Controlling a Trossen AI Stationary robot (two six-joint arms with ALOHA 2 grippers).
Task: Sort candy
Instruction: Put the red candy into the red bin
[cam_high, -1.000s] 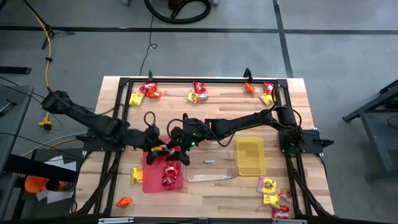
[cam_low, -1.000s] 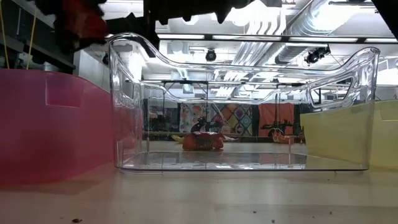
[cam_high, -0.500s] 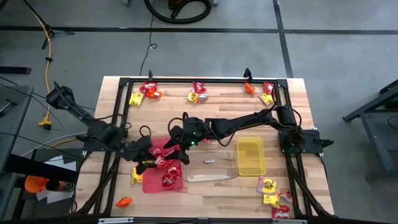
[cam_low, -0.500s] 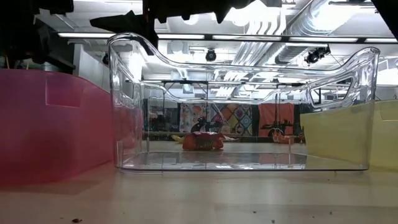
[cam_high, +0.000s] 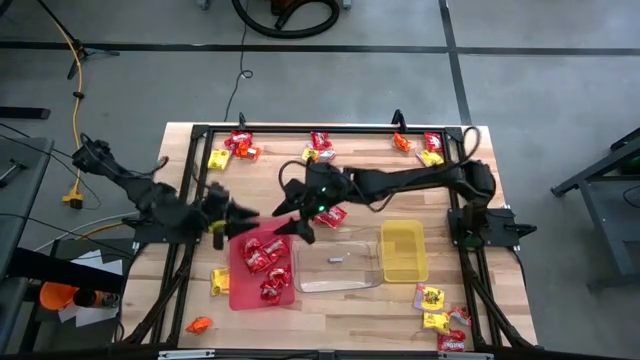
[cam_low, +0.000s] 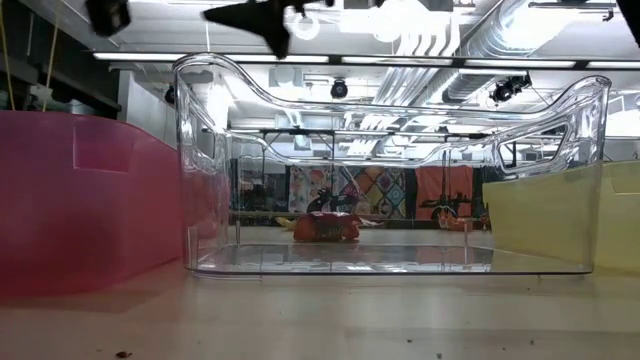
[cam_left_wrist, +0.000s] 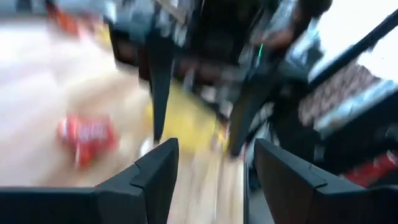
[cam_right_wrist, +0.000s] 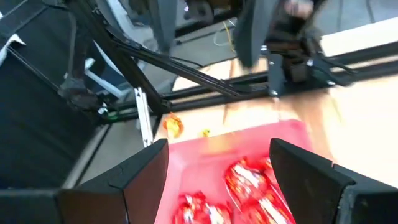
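Wooden table (cam_high: 500, 180), three trays (red, clear, yellow), left gripper (cam_high: 240, 212) and right gripper (cam_high: 290, 212) both released, empty.

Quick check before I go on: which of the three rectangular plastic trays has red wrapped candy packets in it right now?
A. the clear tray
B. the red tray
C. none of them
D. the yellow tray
B: in the high view the red wrapped candy packets lie inside the red rectangular plastic tray, while the clear tray and the yellow tray hold no red packets.
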